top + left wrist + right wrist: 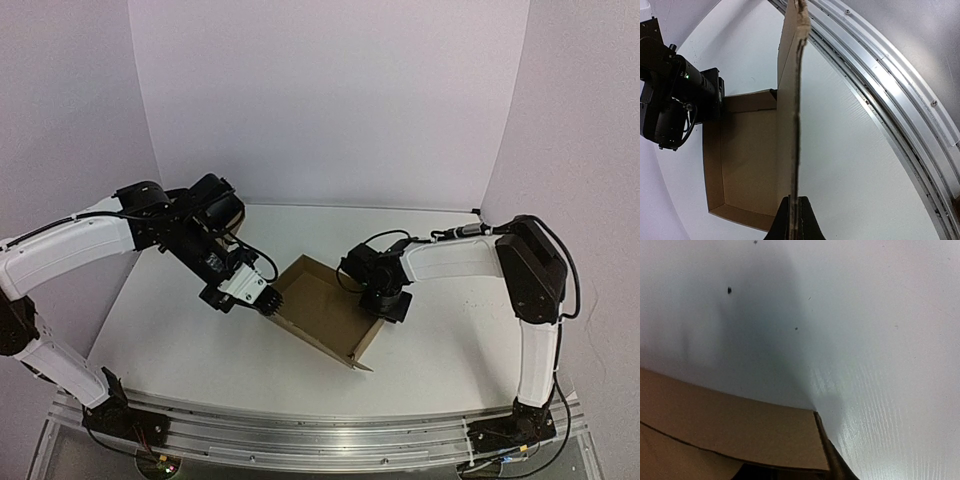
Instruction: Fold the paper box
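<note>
The paper box (325, 315) lies mid-way across the worktop (200, 345), long axis far-left to near-right, left fingers (782, 225) clamped on its near wall's left end, right fingers (385, 305) at its far-right corner, partly open.

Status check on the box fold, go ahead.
Left gripper shut on a wall of the paper box. Right gripper at the other side, partly open. Box an open tray, walls up. No obstruction seen.
</note>
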Robot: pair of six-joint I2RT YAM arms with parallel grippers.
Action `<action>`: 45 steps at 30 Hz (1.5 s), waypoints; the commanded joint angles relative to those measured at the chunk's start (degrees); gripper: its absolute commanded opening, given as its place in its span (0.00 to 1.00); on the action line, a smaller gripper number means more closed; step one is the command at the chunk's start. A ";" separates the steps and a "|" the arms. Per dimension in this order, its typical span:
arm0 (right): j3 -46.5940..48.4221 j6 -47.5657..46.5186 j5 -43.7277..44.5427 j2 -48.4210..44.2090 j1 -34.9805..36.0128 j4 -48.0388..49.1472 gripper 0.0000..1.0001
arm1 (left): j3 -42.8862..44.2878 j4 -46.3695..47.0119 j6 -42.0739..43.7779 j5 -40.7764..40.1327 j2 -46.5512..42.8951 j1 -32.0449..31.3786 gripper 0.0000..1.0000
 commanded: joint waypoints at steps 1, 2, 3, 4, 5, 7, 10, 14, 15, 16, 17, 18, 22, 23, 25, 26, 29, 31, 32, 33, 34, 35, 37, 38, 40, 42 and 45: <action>-4.02 -9.26 -6.80 -4.11 0.35 -1.05 0.42 | 2.63 -2.72 2.67 0.48 0.19 -0.17 0.00; -5.22 -11.41 -7.43 -5.94 0.39 -1.04 0.49 | 2.88 -3.26 2.88 0.59 0.40 -0.13 0.00; -5.93 -13.91 -8.18 -6.98 0.39 -1.07 0.56 | 3.04 -3.84 3.11 0.63 0.63 -0.08 0.00; -6.57 -16.29 -9.26 -7.98 0.40 -1.10 0.61 | 3.15 -4.31 3.36 0.71 0.85 -0.05 0.00; -7.12 -18.67 -10.21 -9.14 0.38 -1.20 0.65 | 3.20 -4.68 3.56 0.85 1.05 -0.05 0.00; -8.31 -21.25 -11.17 -11.36 0.37 -1.66 0.79 | 3.34 -5.86 4.26 1.34 1.38 0.05 0.00; -9.16 -23.95 -11.55 -14.46 0.18 -2.25 0.98 | 3.94 -7.29 5.25 2.33 2.20 0.52 0.00; -6.96 -32.13 -14.54 -16.83 0.08 -2.69 0.98 | 4.41 -8.06 6.67 3.89 2.70 1.71 0.00; -5.82 -34.56 -15.19 -17.30 -0.01 -2.92 0.98 | 4.51 -8.20 6.99 4.24 2.76 1.97 0.00; -4.65 -36.94 -15.65 -17.76 -0.21 -3.21 0.98 | 4.60 -8.35 7.27 4.52 2.81 2.19 0.00; -3.54 -39.22 -16.08 -18.12 -0.95 -3.56 0.98 | 4.61 -8.41 7.44 4.63 2.79 2.34 0.00; -2.25 -40.97 -16.65 -18.40 -1.99 -3.91 0.98 | 4.62 -8.43 7.57 4.71 2.73 2.47 0.00; 2.62 -49.83 -23.16 -15.62 -7.74 -3.95 0.98 | 4.78 -7.69 7.75 4.81 2.47 2.89 0.00; 4.15 -52.27 -24.24 -13.38 -8.58 -3.91 0.98 | 4.79 -7.37 7.74 4.83 2.44 2.94 0.00; 8.18 -56.52 -24.65 -7.83 -9.00 -3.89 0.97 | 4.91 -6.61 7.59 4.87 2.46 2.95 0.00; 9.96 -58.03 -25.35 -5.03 -9.11 -3.75 0.96 | 4.98 -6.34 7.49 4.93 2.48 2.95 0.00; 14.03 -60.22 -29.95 1.52 -9.97 -2.86 0.89 | 5.24 -5.68 7.25 5.08 2.61 2.94 0.00; 15.84 -60.06 -33.09 4.19 -10.33 -1.91 0.86 | 5.22 -5.24 7.15 5.00 2.61 2.93 0.00; 16.42 -59.69 -35.05 5.28 -10.36 -1.41 0.84 | 5.07 -4.51 6.89 4.94 2.50 2.93 0.00; 16.85 -59.06 -37.22 6.17 -10.35 -1.03 0.82 | 4.75 -3.34 6.51 4.83 2.33 2.94 0.00; 16.99 -58.37 -38.87 6.71 -10.27 -0.66 0.79 | 4.18 -2.10 6.16 4.68 2.08 2.94 0.00; 16.89 -57.48 -40.08 7.04 -10.09 -0.27 0.76 | 3.58 -0.47 5.76 4.55 1.85 2.93 0.00; 15.70 -56.08 -40.73 6.82 -9.15 0.49 0.72 | 1.05 4.95 4.45 3.58 1.07 3.00 0.00; 14.69 -55.70 -40.47 6.38 -8.38 0.95 0.71 | 0.17 8.05 3.53 3.18 0.72 3.02 0.00; 12.62 -54.86 -39.88 5.09 -6.63 1.85 0.69 | -1.88 13.38 1.48 2.73 0.32 3.11 0.00; 9.72 -53.05 -38.67 3.38 -4.72 2.88 0.67 | -3.08 17.66 -0.72 2.91 0.31 3.24 0.00; 5.31 -48.63 -36.03 0.02 -2.05 5.36 0.64 | -4.99 24.07 -3.83 3.52 0.06 3.51 0.00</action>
